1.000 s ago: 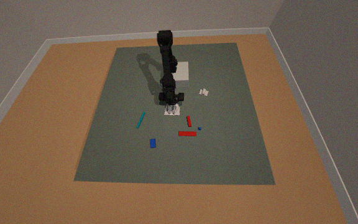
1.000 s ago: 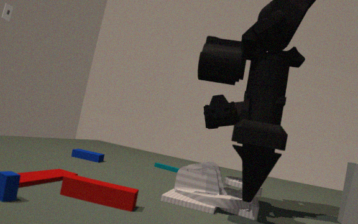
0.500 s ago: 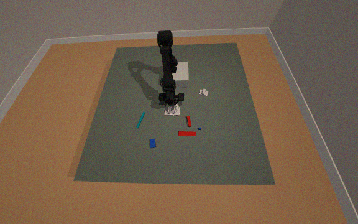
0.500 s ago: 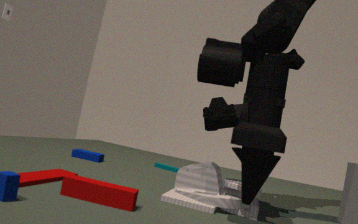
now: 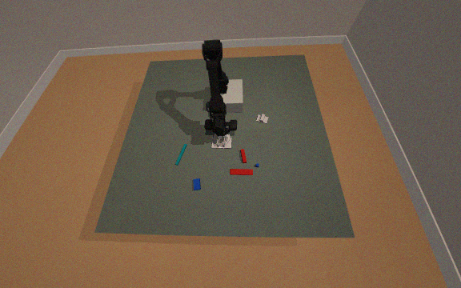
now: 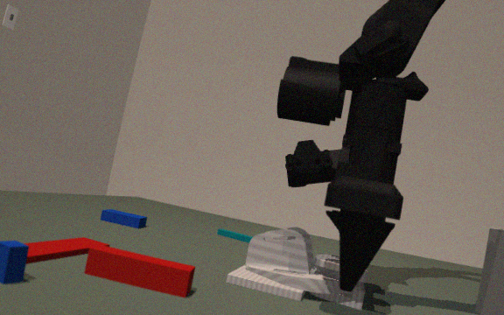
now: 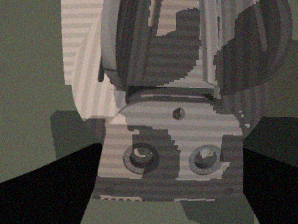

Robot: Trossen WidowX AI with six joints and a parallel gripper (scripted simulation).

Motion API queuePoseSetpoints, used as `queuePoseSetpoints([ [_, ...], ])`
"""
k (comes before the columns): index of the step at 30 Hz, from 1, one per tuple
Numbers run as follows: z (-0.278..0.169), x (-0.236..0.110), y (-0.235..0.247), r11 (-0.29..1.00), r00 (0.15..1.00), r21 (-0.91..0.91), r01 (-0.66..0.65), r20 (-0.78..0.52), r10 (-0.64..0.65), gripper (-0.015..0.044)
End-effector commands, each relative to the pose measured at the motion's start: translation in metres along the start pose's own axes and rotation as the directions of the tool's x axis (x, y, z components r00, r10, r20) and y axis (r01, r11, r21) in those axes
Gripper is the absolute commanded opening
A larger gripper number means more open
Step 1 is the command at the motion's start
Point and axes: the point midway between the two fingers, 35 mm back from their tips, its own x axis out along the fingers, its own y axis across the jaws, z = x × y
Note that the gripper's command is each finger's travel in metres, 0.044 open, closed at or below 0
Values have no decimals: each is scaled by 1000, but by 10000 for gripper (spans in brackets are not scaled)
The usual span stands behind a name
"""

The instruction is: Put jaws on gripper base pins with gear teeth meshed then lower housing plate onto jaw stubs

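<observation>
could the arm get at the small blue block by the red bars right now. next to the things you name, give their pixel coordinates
Probably not straight away: nothing seems to stand over the small blue block [image 5: 257, 165] [image 6: 9, 262], but the gripper [image 6: 347, 289] is shut on a pale plate with two holes [image 7: 178, 132], which it would likely need to release first.

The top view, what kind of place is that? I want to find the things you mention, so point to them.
Probably a plain indoor room: orange-brown flooring [image 5: 46, 168], a white baseboard [image 5: 398, 136] along the walls, and a large green mat [image 5: 270, 200] under the arm. The exterior view adds a wall plate [image 6: 10, 17].
</observation>
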Motion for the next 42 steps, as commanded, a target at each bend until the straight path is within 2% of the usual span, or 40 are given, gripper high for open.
queuePoseSetpoints([
  [1, 0, 1, 0, 1000, 1000, 0, 2, 1, -2, 351],
  [42, 0, 8, -1, 1000, 1000, -4, 2, 1, -2, 351],
])
